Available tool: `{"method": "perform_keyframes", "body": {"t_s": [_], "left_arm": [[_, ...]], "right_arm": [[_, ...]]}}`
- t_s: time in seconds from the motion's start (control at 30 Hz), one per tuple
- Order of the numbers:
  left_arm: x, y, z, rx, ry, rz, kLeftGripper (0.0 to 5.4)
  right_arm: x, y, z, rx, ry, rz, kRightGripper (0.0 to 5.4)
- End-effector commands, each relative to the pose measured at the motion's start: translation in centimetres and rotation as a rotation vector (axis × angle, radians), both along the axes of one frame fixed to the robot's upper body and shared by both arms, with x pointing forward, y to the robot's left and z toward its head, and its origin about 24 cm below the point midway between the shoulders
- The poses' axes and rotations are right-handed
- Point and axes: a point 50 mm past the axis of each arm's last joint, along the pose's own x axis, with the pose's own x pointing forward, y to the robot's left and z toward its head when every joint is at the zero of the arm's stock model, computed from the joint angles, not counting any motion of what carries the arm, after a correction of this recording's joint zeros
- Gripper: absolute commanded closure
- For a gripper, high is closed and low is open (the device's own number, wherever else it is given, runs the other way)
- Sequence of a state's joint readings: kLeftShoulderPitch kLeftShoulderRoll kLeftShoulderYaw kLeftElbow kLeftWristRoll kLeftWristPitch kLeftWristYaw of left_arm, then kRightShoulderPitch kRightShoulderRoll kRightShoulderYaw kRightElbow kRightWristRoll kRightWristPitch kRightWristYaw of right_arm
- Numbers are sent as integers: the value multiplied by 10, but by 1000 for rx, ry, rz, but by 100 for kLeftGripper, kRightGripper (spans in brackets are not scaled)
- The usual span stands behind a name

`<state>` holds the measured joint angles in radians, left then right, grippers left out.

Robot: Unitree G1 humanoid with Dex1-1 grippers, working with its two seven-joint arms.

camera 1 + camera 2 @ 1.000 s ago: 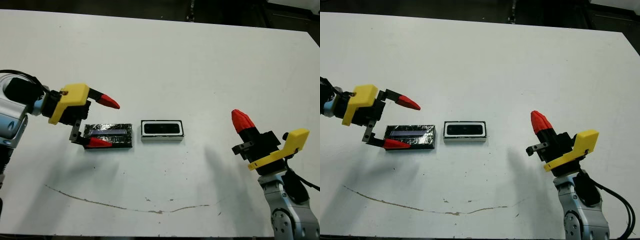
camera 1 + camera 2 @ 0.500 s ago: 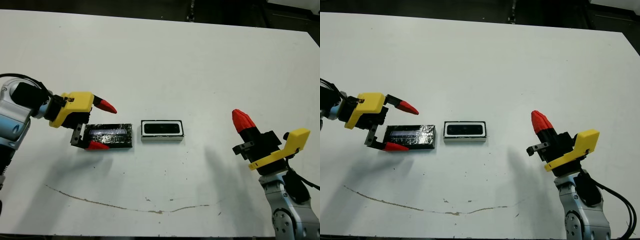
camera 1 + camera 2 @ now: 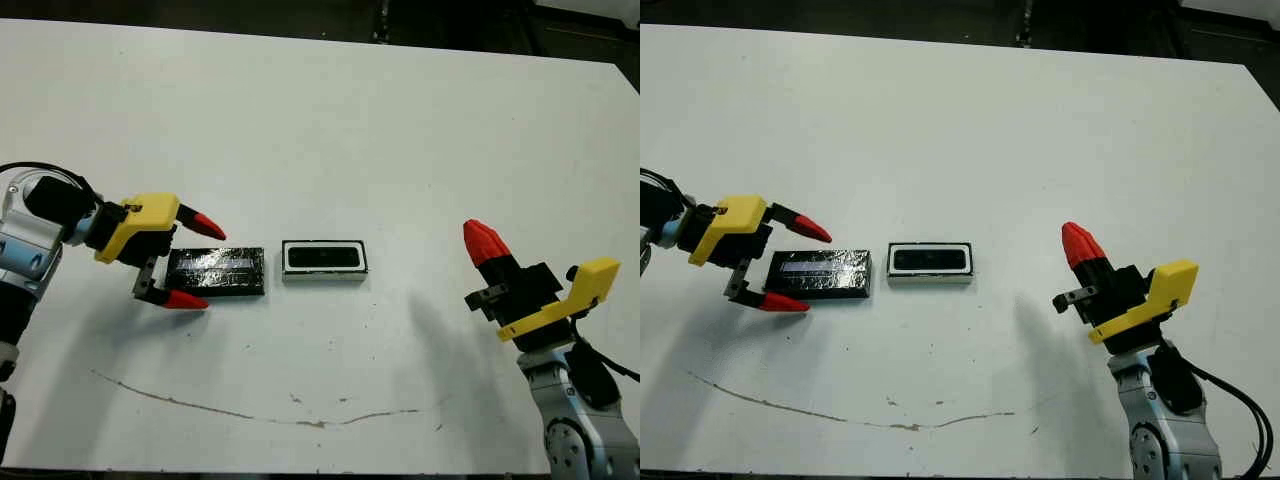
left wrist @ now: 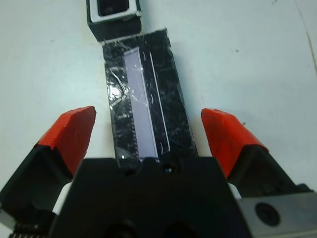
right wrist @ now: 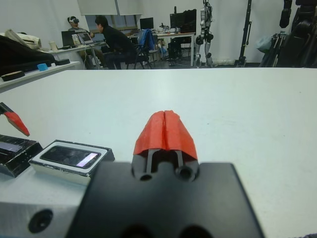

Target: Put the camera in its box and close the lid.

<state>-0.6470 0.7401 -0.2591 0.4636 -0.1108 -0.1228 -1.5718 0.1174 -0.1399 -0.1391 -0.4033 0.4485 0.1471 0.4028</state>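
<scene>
Taking the box (image 3: 324, 261) as the landmark, nearest the robot a thin brownish scuff line (image 3: 250, 412) runs across the white table (image 3: 330, 120) on the near side of the box. The right hand (image 3: 484, 243) hovers well apart from the box, on its right and slightly nearer, with its two red fingertips (image 5: 166, 131) pressed together and nothing between them. The box itself sits level on the table, a small white-walled tray with a dark glossy block filling its hollow; this looks to be the camera (image 3: 324, 258), lying flat inside, though the detail is too small to be certain. Just beside the box on its left, end to end with it and close to touching, lies the lid (image 3: 216, 271), a flat black speckled slab with a pale stripe along it, flat on the table and not on the box. The left hand (image 3: 197, 263) is at the lid's far-left end, spread wide, one red fingertip (image 4: 69, 136) on each side of the slab, neither visibly touching it. Beyond the box the table is plain white to its far edge.
</scene>
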Motion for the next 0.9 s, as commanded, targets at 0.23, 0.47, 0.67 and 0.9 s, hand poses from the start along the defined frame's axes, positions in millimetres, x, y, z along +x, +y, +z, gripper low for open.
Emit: {"method": "perform_keyframes", "body": {"t_s": [0.23, 0.47, 0.67, 0.9], "left_arm": [[2, 8, -8, -24, 61, 21, 0], [0, 13, -15, -99, 115, 106, 0], [-4, 12, -14, -110, 121, 155, 16], [-8, 10, -16, -133, 174, 202, 113]], "right_arm": [[-2, -3, -1, -10, 1, -7, 539], [-2, -3, -2, -22, 11, -6, 539], [-2, -4, -2, -30, 14, -1, 540], [-2, -3, -3, -20, 22, -2, 540]]}}
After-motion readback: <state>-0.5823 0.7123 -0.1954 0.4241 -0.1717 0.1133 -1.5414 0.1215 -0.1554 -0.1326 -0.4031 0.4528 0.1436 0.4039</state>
